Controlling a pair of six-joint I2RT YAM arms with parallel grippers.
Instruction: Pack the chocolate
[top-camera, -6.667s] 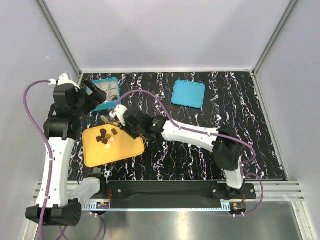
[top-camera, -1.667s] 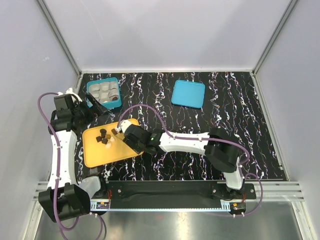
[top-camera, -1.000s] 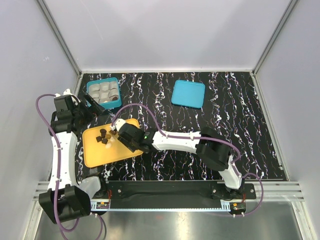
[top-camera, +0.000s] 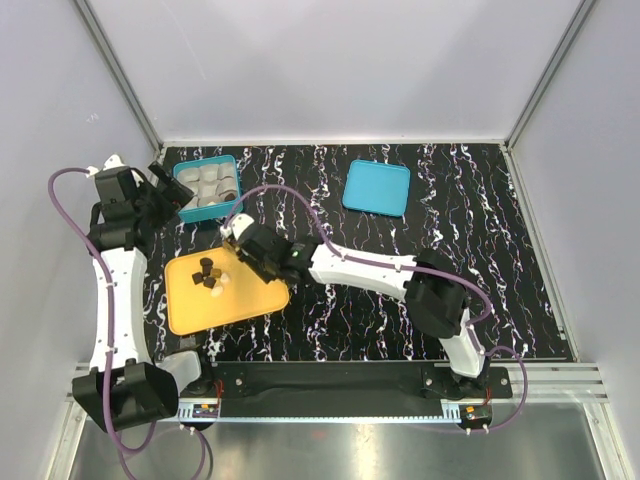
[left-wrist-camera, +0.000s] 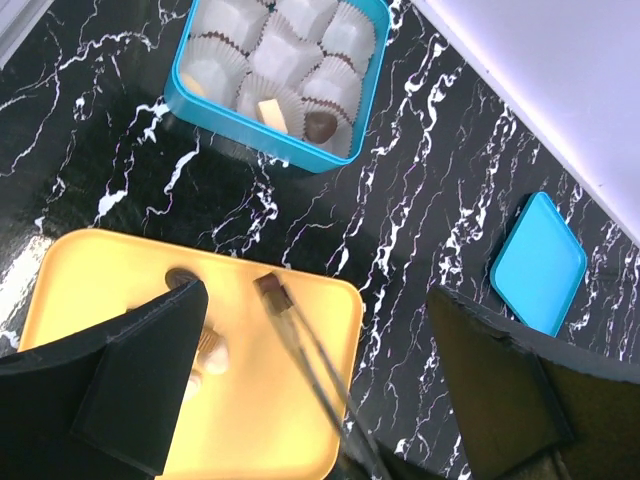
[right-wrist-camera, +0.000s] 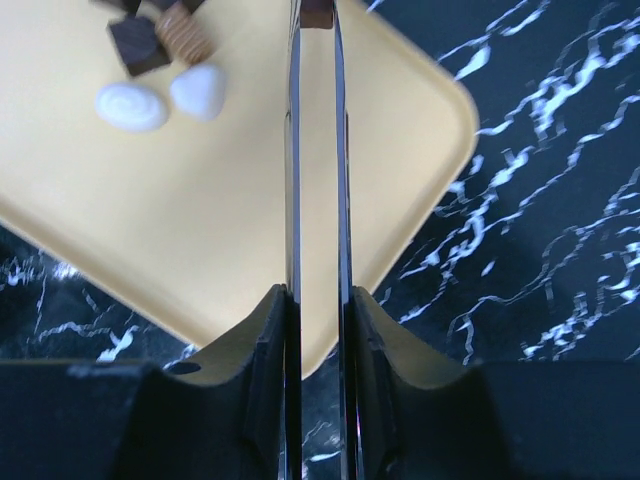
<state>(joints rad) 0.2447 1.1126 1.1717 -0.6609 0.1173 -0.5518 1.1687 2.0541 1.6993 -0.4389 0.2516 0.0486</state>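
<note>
My right gripper (right-wrist-camera: 318, 300) is shut on thin metal tweezers (right-wrist-camera: 315, 200). The tweezer tips pinch a small dark brown chocolate (right-wrist-camera: 316, 12) above the far edge of the orange tray (right-wrist-camera: 200, 200); it also shows in the left wrist view (left-wrist-camera: 271, 292). More chocolates lie on the tray: several dark pieces, a caramel-striped one and two white pieces (right-wrist-camera: 130, 105). The teal box (left-wrist-camera: 250, 135) with pale paper cups holds a brown piece (left-wrist-camera: 320, 125) and a cream piece (left-wrist-camera: 270, 112). My left gripper (left-wrist-camera: 315, 330) is open and empty, high above the tray. In the top view it (top-camera: 165, 195) is beside the box (top-camera: 182, 172).
The flat teal lid (top-camera: 376, 187) lies at the back middle of the black marbled table; it also shows in the left wrist view (left-wrist-camera: 538, 265). The tray (top-camera: 225, 300) sits at the front left. White walls close the table on three sides.
My right gripper has picked up a brown chocolate from the tray with the tweezers. My left arm has shifted a little left, beside the box.
</note>
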